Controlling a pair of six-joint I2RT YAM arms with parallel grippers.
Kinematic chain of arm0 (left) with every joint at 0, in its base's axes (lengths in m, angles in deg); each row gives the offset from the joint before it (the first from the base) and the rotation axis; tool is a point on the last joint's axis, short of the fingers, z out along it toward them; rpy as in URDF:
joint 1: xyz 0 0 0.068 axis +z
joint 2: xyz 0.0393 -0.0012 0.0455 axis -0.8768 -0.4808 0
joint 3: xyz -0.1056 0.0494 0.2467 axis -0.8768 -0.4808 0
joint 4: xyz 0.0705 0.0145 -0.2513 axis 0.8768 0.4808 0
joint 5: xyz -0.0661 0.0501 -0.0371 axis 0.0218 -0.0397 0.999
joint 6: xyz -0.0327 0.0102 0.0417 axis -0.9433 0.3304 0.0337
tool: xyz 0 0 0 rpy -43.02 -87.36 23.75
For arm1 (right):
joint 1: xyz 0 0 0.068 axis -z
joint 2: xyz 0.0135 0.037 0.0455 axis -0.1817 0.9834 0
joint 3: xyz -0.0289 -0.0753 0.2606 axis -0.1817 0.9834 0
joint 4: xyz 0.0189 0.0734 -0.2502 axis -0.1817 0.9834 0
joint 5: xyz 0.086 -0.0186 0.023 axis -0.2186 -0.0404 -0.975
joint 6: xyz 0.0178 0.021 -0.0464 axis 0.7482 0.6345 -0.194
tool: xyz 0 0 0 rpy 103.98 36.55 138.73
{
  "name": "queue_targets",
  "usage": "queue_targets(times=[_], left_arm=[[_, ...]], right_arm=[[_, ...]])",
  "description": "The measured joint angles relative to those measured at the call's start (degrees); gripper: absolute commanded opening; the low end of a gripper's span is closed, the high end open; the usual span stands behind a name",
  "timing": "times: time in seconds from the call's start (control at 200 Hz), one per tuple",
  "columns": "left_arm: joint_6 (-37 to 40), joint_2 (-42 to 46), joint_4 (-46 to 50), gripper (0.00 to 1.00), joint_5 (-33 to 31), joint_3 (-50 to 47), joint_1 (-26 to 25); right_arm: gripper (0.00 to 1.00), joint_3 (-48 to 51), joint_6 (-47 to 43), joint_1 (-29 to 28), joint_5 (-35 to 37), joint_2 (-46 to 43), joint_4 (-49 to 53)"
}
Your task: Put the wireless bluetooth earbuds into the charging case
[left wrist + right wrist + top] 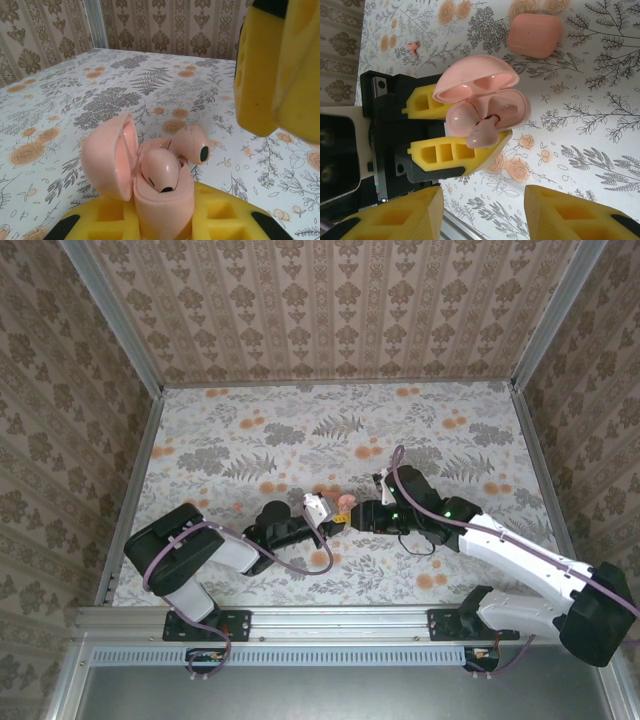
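1. Top view: the table [300, 430] has walls [330, 310] at 9, 12 and 3 o'clock, with wide free cloth toward 12. The two arms meet mid-table. The left gripper [322, 510] clamps the charging case [343, 505], and the right gripper [363, 515] is just beside it at 3 o'clock.

2. Left wrist: the charging case [162, 202] stands upright, pinched between the left gripper's [165, 225] yellow fingers. Its lid [107, 155] is swung open toward 9 o'clock. One earbud [160, 170] sits in its well. A second earbud [190, 142] lies tilted on the far rim toward 1 o'clock and is not seated. A yellow finger [265, 65] of the other arm hangs at 2 o'clock, apart from the case.

3. Right wrist: the right gripper [482, 215] stands moderately wide at 6 o'clock, with nothing between its fingers. The glossy pale-coral case [510, 107] lies between the left gripper's [470, 125] fingers. This view adds a closed pink box [535, 35] at 1 o'clock and a small pink piece [413, 47] at 11 o'clock, both on the cloth.
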Motion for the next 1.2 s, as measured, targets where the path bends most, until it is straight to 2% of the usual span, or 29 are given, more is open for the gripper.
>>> queue_targets(times=[0.455,1.2], left_arm=[[0.22,0.83,0.20,0.12,0.00,0.00,0.00],[0.44,1.38,0.85,0.12,-0.20,-0.42,0.00]], right_arm=[[0.46,-2.73,-1.07,0.35,0.00,5.49,-1.07],[0.41,-2.73,-1.51,2.36,0.48,6.56,-2.08]])
